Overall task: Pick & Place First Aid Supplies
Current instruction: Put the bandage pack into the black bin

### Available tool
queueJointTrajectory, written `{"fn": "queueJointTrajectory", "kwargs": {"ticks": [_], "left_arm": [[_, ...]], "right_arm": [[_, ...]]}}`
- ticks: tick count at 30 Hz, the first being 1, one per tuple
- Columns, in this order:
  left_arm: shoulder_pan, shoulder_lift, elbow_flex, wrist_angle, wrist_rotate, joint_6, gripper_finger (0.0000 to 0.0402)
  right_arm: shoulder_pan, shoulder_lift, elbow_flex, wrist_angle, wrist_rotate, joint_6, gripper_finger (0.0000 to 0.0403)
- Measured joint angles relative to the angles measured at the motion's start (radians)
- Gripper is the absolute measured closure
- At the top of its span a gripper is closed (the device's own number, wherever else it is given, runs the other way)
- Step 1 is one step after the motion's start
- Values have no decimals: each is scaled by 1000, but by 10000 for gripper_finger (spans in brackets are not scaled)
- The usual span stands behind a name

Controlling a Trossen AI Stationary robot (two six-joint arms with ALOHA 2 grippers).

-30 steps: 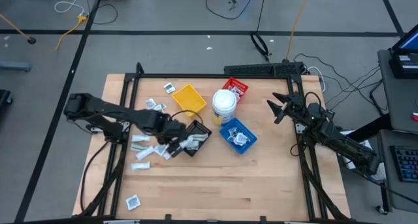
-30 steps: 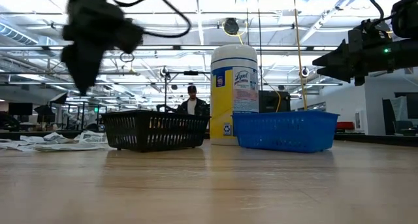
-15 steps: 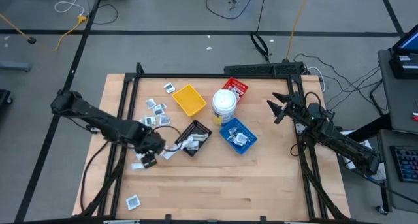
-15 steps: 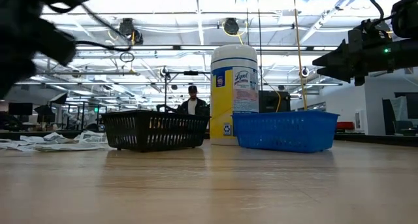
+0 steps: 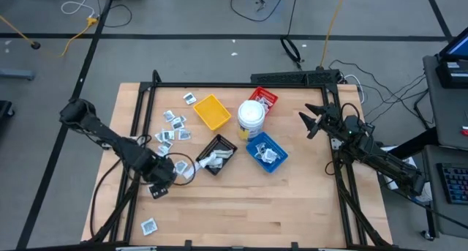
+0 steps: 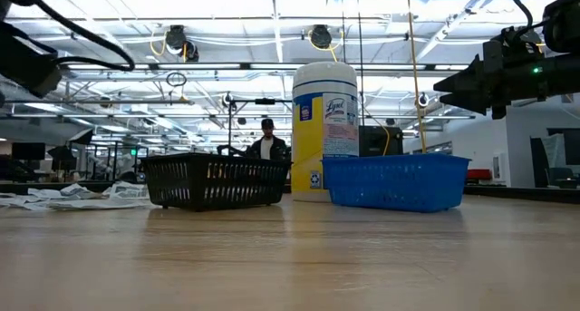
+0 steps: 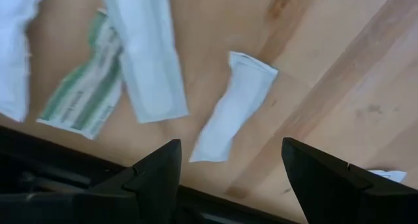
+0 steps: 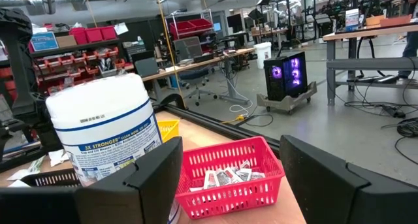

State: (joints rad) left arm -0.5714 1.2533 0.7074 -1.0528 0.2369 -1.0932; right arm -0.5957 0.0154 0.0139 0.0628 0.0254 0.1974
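Observation:
Several first aid supplies, small white packets (image 5: 172, 126), lie loose on the table's left part, and one more (image 5: 148, 224) lies near the front edge. My left gripper (image 5: 161, 181) hangs open, pointing down, over the packets left of the black tray (image 5: 227, 143). In the left wrist view a pale wrapped strip (image 7: 235, 106) lies flat on the wood just ahead of the open fingers (image 7: 228, 178), untouched. A longer strip (image 7: 144, 54) and a green-printed packet (image 7: 85, 96) lie beside it. My right gripper (image 5: 311, 123) waits open at the right edge, level.
The yellow tray (image 5: 212, 110), red tray (image 5: 265, 97) and blue tray (image 5: 257, 143) stand around the round white tub (image 5: 251, 115) at the table's middle back. Packets lie in the black, blue and red trays. Bare wood stretches along the near half.
My left gripper has swung from just left of the black tray toward the table's left and near edge, sinking a little and turning. It stays open with nothing between its fingers. In the low view it has passed out toward the left.

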Motion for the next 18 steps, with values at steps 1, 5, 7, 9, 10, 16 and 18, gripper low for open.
{"fn": "queueJointTrajectory", "kwargs": {"ticks": [1, 5, 7, 9, 10, 16, 18], "left_arm": [[-8, 11, 0, 13, 2, -8, 130], [-34, 53, -11, 69, 8, -38, 131], [-45, 74, -28, 126, 35, -47, 130], [-55, 98, -43, 165, 50, -70, 131], [-63, 111, -50, 181, 53, -79, 131], [-96, 155, -77, 196, 33, -101, 131], [-101, 161, -80, 198, 31, -104, 131]], "right_arm": [[0, 0, 0, 0, 0, 0, 149], [0, 0, 0, 0, 0, 0, 149], [0, 0, 0, 0, 0, 0, 149], [0, 0, 0, 0, 0, 0, 149], [0, 0, 0, 0, 0, 0, 149], [0, 0, 0, 0, 0, 0, 149], [0, 0, 0, 0, 0, 0, 149]]}}
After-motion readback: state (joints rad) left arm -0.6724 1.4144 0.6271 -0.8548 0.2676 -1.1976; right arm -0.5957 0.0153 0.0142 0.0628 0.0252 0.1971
